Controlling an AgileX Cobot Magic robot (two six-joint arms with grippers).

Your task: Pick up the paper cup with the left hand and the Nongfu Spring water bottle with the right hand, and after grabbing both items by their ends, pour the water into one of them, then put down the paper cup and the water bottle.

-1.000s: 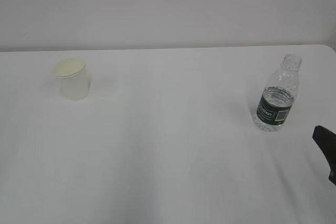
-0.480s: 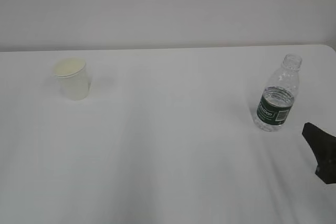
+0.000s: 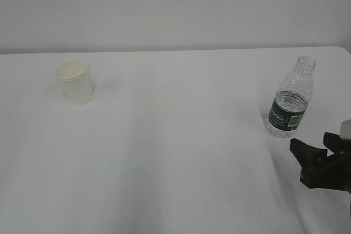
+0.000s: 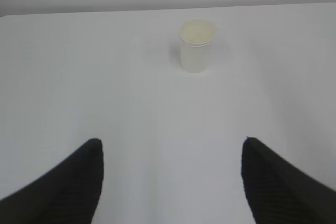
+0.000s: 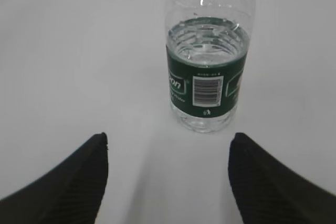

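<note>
The paper cup (image 3: 75,82) stands upright at the table's far left, off-white with a cream inside. In the left wrist view the cup (image 4: 197,45) is well ahead of my left gripper (image 4: 171,142), which is open and empty; that gripper does not show in the exterior view. The Nongfu Spring water bottle (image 3: 290,100) stands upright and capless at the right, green label band around its lower half. Water (image 5: 207,38) fills it to about the label's top. My right gripper (image 3: 315,146) is open just in front of the bottle (image 5: 207,61), jaws apart and empty (image 5: 169,137).
The white table (image 3: 175,152) runs back to a plain pale wall. Its rounded far right corner lies just behind the bottle. A broad bare stretch of tabletop separates cup and bottle.
My right gripper has come in from the right edge of the exterior view, leftward and closer to the bottle. Cup and bottle have not moved.
</note>
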